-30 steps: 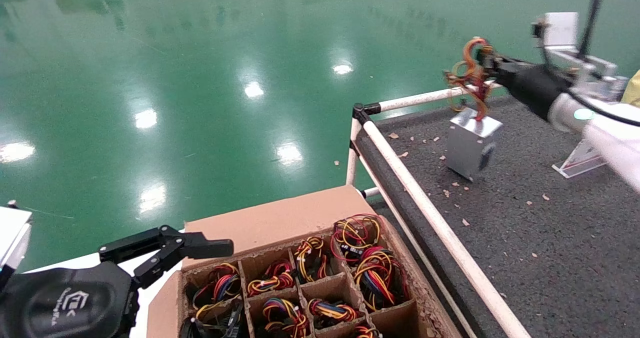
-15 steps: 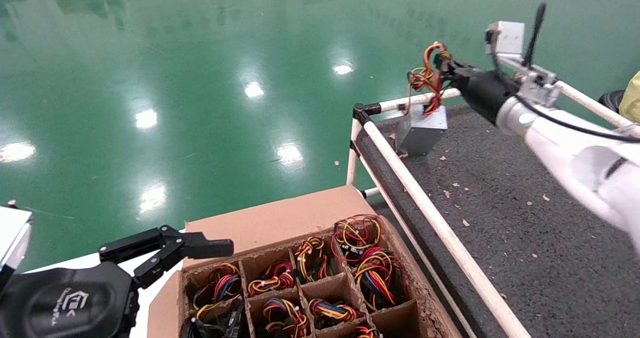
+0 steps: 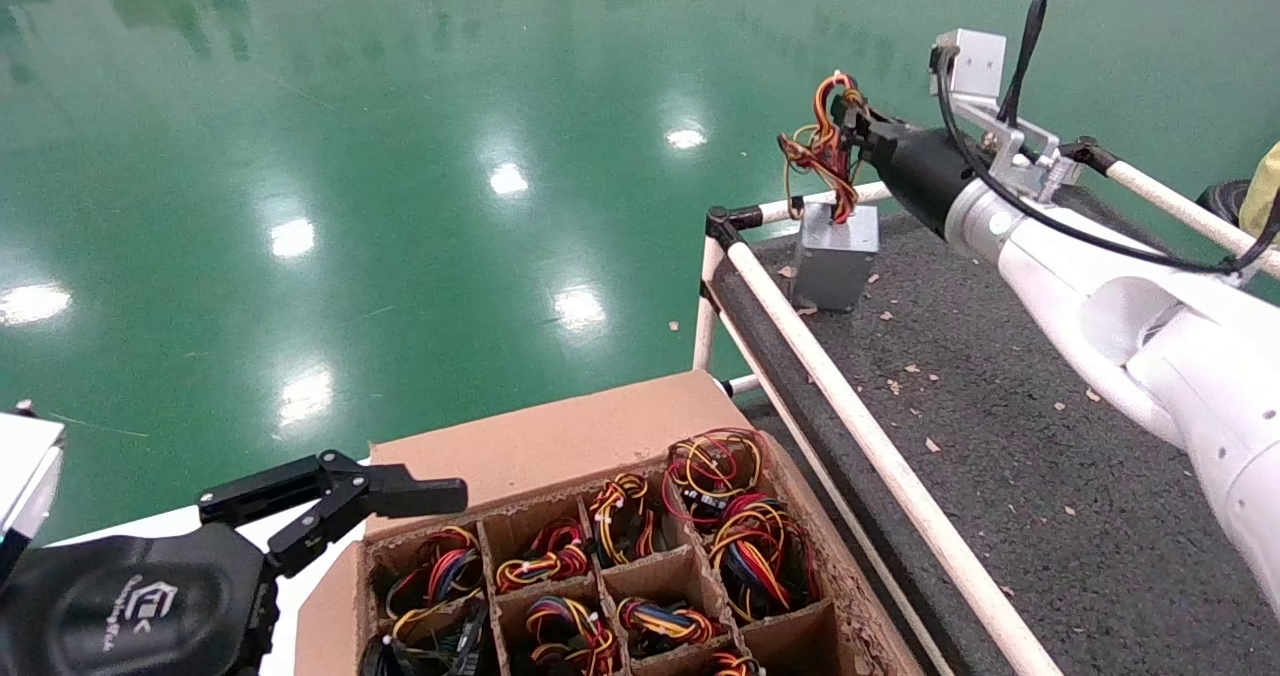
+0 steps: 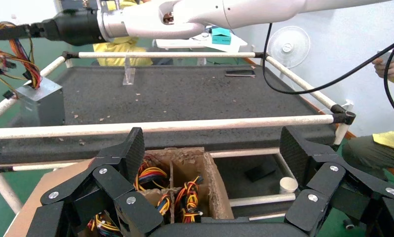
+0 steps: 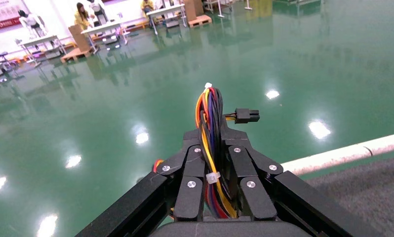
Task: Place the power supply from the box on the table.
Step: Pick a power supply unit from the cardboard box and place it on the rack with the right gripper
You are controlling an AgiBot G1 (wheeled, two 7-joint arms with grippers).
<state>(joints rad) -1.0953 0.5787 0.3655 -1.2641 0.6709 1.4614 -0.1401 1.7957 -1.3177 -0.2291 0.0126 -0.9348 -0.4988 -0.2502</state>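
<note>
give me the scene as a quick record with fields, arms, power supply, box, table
right gripper: shut on the wire bundle of the power supply, over the table's far corner nearest the box
power supply: silver-grey body hangs below its wires, at or just above the table; contact unclear
left gripper: open, parked beside the box, holding nothing
box: cardboard grid cells, most filled with coloured wire bundles
table: dark rough top, white pipe rails, scattered small scraps

Factory hall: glossy green floor [image 3: 400, 156], distant workbenches [image 5: 106, 32].
</note>
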